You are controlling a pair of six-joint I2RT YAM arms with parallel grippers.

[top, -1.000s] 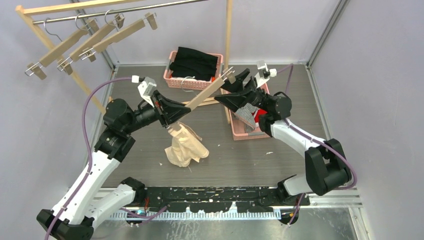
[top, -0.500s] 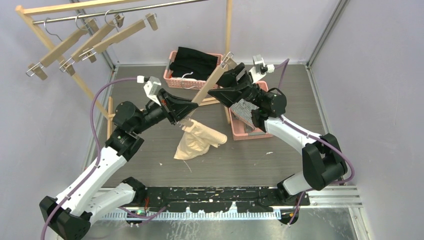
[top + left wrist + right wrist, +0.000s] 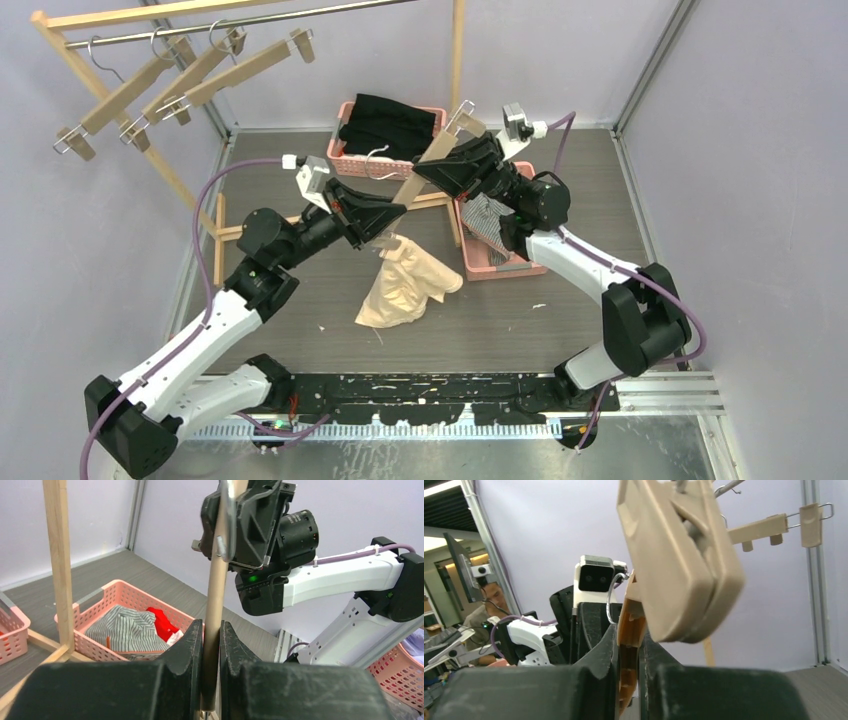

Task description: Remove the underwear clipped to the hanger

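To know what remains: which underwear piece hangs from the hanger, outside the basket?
The beige piece: it hangs from the lower end of the hanger, while the red piece and the striped piece lie in the pink basket.

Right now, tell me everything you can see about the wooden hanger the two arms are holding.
The hanger is a pale wooden bar with a beige clip at its upper end. It stands steeply tilted above the table. The left gripper clamps its lower part and the right gripper is closed on it just below the clip. The beige underwear hangs from its lower end.
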